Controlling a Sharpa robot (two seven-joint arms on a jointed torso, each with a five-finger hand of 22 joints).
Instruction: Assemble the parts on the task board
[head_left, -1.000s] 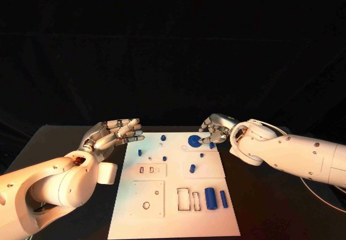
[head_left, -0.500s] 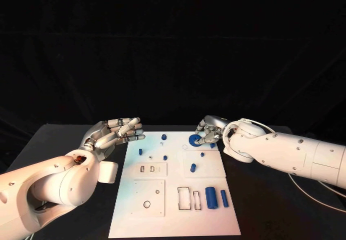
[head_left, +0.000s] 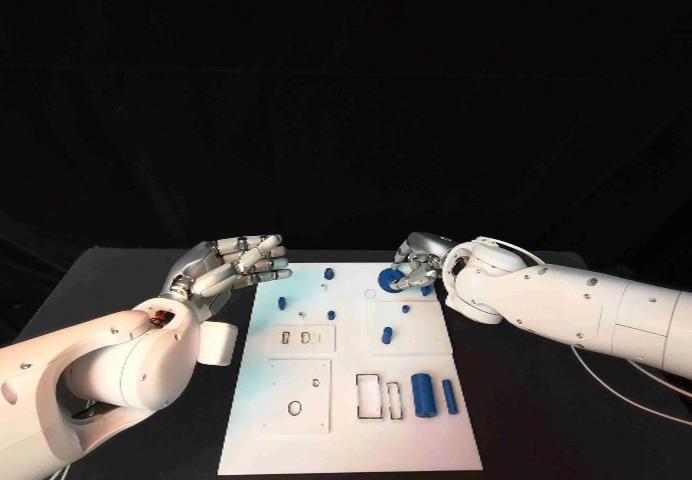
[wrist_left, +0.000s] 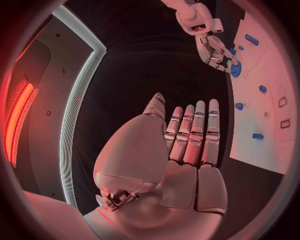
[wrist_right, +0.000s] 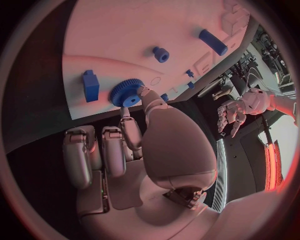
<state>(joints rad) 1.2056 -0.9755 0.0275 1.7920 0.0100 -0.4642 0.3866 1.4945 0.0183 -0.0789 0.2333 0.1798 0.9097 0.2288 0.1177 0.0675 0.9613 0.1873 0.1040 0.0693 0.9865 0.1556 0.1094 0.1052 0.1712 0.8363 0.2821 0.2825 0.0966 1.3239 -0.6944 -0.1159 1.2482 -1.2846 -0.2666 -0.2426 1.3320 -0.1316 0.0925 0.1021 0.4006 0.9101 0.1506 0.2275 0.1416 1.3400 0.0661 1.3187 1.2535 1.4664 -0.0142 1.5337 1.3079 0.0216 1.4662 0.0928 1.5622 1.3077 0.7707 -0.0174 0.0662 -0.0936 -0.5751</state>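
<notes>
At the upper right corner of the white rectangular task board (head_left: 353, 400), the right silver hand (head_left: 414, 268) pinches a round blue toothed gear (head_left: 389, 279) that rests on the board just beside a small blue block (wrist_right: 90, 85). The left silver hand (head_left: 231, 266) hovers off the board's upper left edge above the black surface (head_left: 548, 420), fingers spread, holding nothing. Two long blue cylinders (head_left: 421, 395) lie at the board's lower right.

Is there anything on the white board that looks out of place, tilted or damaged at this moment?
Nothing stands out. The task board lies flat and unbroken on the table. The small blue parts sit apart from each other. The right hand touches the blue gear at the far edge, and the left hand hovers open beside the board.
</notes>
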